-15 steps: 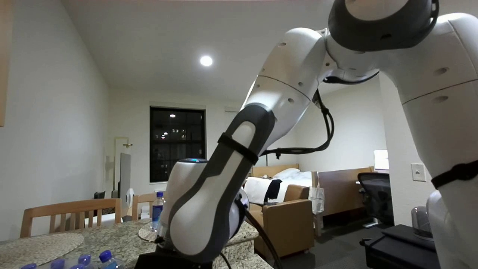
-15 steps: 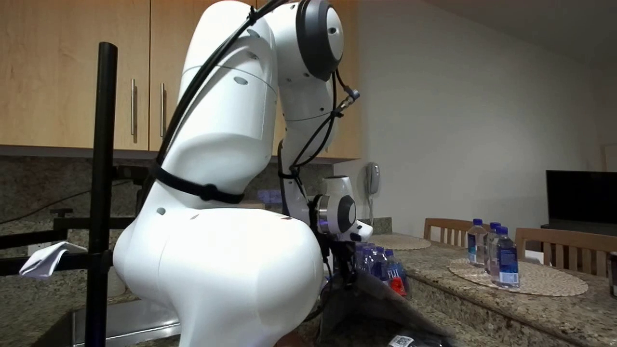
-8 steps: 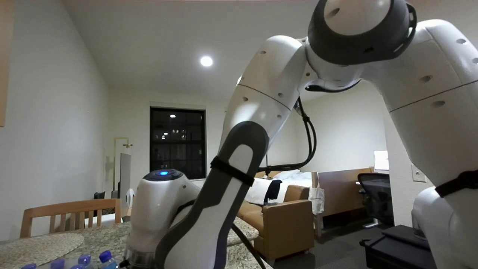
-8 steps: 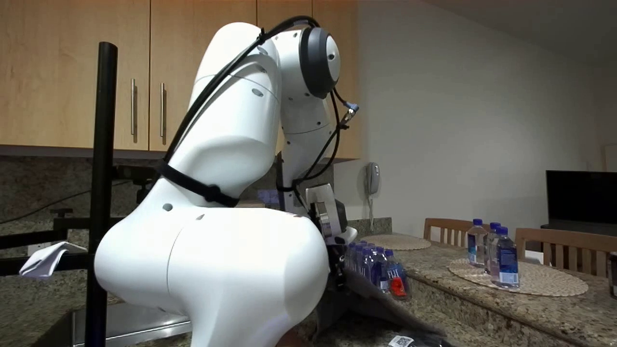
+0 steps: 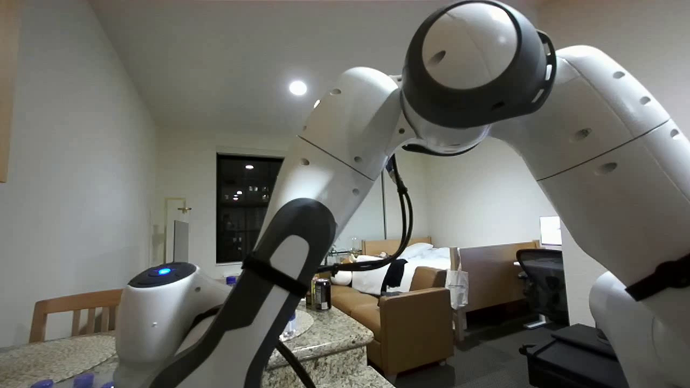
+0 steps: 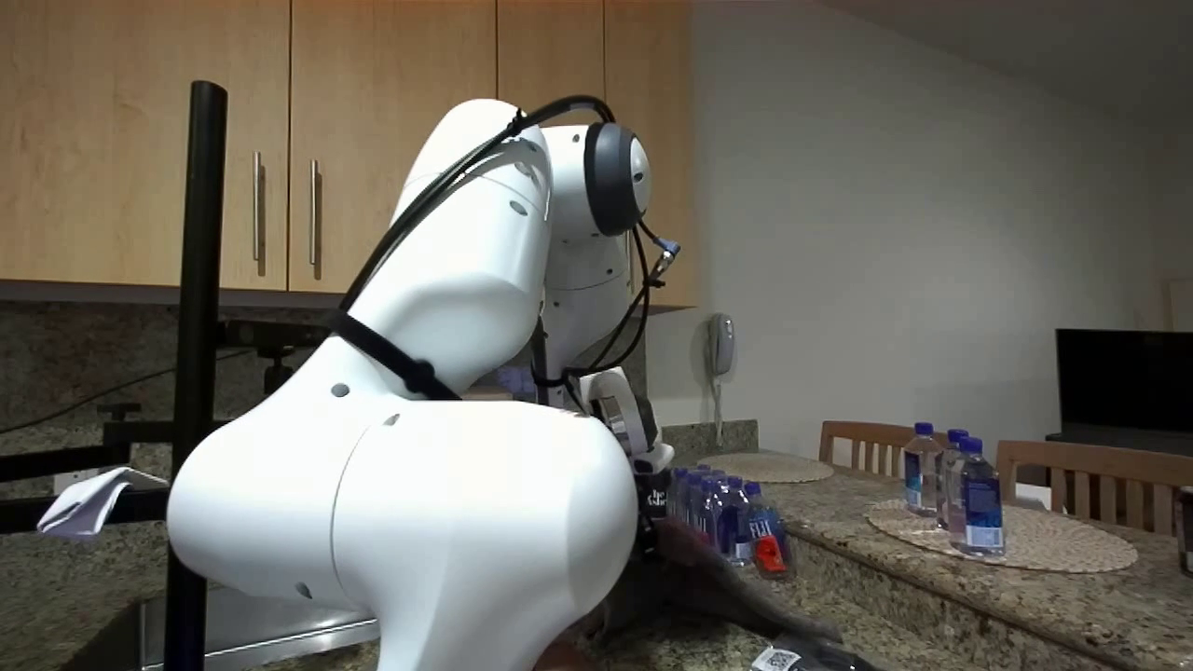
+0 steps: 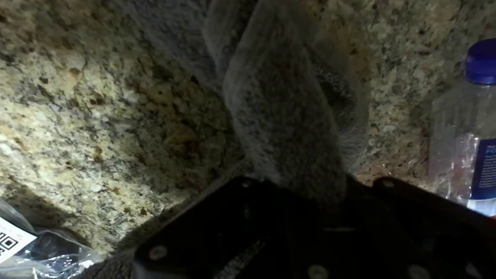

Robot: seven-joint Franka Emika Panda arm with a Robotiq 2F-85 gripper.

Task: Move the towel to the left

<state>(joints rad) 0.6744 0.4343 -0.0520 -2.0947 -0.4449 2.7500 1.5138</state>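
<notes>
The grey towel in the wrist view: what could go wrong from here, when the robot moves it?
1. The grey towel may slip out: the jaws seem to grip only a bunched fold, while more of it drapes onto the counter.
2. A blue-capped bottle appears close beside the jaws in the wrist view, so moving that way might knock it over.
3. Some clear plastic packaging lies right next to another part of the towel and could be dragged along.

Fuzzy matt cloth towel (image 7: 283, 112), stone counter (image 7: 89, 128), glossy plastic packaging (image 7: 58, 254)
</notes>
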